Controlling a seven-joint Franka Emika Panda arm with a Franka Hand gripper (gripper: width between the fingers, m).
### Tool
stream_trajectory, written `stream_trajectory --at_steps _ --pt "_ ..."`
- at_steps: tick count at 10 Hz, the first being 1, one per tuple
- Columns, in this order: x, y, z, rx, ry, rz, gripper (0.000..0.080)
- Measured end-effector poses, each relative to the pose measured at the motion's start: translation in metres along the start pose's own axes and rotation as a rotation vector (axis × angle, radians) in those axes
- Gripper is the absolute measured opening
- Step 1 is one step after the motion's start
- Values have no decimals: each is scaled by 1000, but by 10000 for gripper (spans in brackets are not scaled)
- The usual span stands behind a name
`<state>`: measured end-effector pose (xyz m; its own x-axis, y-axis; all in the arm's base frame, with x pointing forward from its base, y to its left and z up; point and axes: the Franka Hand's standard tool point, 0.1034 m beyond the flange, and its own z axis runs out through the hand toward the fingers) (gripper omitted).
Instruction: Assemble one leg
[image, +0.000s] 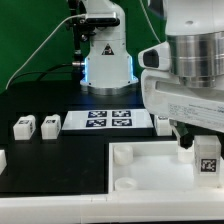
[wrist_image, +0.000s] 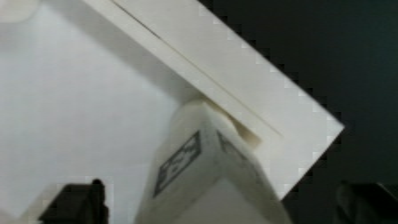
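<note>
- I am the arm, and my gripper hangs low over the big white tray, on the exterior view's right.
- A small white leg with a black-and-white tag sits right at my fingertips, over the tray's corner there.
- In the wrist view the leg points up between my two dark fingers. I think my fingers are open around it, but I cannot tell for sure.
- I think I am at the step of putting this leg into a corner hole of the tray.
- Next I must line the leg up straight over the hole, then push and turn it gently.
- Two more legs wait close together on the black table, beside the marker board.
</note>
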<state>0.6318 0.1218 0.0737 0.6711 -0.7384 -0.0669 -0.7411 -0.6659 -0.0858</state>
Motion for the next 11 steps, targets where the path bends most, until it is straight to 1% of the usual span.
stream_trajectory --at_steps 2,3,4,5,6,7,8,9,11 --pt "3 3 1 -3 0 -230 649" --pt "3 3 2 -9 2 -358 649" --pt "7 2 0 -40 12 -560 649" --pt "12 -2 -3 -51 23 -660 649" --pt "13 -4 -5 -50 26 -659 623" --pt "13 -3 -3 -51 25 -656 623" --pt "12 -3 -3 -49 24 -629 446" --pt "12 -3 -3 -46 26 -504 292" --pt "13 -2 -3 -45 29 -350 294"
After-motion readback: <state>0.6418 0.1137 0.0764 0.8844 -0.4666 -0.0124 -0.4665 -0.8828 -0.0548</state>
